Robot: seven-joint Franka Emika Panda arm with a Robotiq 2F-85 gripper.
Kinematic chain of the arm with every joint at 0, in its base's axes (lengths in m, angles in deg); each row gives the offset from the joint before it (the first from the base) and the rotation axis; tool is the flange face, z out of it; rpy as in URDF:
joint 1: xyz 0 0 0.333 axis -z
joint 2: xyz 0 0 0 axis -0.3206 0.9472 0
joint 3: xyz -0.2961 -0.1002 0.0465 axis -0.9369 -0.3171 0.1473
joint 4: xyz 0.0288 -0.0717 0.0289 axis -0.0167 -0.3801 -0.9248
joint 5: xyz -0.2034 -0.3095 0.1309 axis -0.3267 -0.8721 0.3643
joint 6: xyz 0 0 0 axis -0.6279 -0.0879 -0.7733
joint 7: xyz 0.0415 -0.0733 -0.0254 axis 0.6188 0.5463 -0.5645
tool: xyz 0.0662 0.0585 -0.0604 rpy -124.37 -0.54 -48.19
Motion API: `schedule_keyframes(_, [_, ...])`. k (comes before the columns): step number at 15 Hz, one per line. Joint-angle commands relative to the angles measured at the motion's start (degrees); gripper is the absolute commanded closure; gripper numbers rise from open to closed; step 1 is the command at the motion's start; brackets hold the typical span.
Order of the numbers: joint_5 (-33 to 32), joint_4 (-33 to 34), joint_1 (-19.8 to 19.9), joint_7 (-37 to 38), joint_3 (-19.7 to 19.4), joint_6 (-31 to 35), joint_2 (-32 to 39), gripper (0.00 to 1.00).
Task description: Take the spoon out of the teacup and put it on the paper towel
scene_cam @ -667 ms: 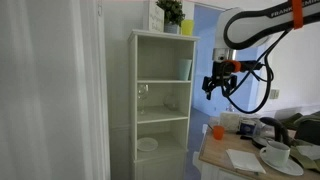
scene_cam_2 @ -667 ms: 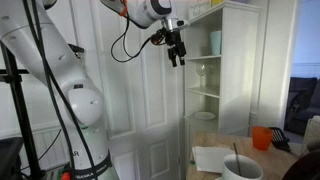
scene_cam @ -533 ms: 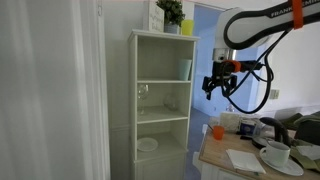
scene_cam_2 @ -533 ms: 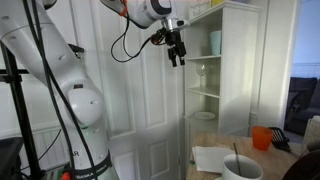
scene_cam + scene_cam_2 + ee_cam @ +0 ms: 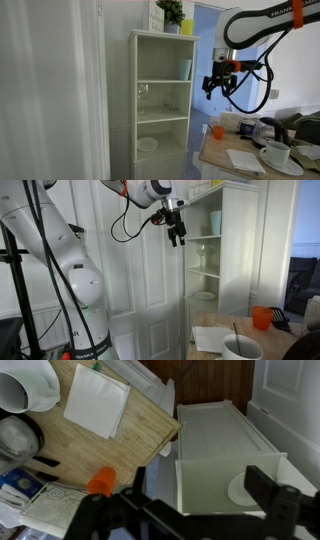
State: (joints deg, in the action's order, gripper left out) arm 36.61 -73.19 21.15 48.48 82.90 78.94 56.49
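We saw a tall white shelf [image 5: 160, 100] filling the middle of the scene. It had a plant on top, a pale cup on the upper board, a stemmed glass on the next & a plate lower down. The arm [image 5: 60, 270] reached up high. The gripper [image 5: 218, 85] hung in the air beside the shelf, well above the wooden table [image 5: 140, 430] & well apart from everything on it. In the wrist view its fingers [image 5: 285, 510] stood spread wide w/ nothing between them, i.e. released.

On the table the teacup [image 5: 243, 351] sat on its wide saucer, just beside the paper towel [image 5: 210, 337], which lay flat & bare. A dark pot [image 5: 14, 438] stood near the saucer & an orange cup [image 5: 262, 318] stood farther along. We couldn't tell what either held.

The spoon [image 5: 236, 332] was in the teacup, w/ its thin dark handle leaning up over the rim & the bowl end hidden inside. We couldn't make out any liquid in the cup.

We judged the spoon light, stiff & prob. slick, so a narrow thing to pinch. The best hold looked to be the free upper part of the handle, above the rim, w/ the fingers closing across its flat faces. The cup looked fragile & loose on its saucer. We'd therefore lift along the handle's lean rather than drag it vs. the rim, which could tip or shift the cup.
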Motion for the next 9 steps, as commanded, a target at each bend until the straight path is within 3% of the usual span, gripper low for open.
schedule_keyframes(1, [-0.5,0.1,-1.2,0.4,-1.0,-0.2,0.2,0.0])
schedule_keyframes(3, [-1.2,-0.1,-0.7,2.2,-0.6,-0.2,0.1,0.0])
schedule_keyframes(9, [-6.1,-3.9,3.2,17.7,-1.4,0.8,-1.3,0.0])
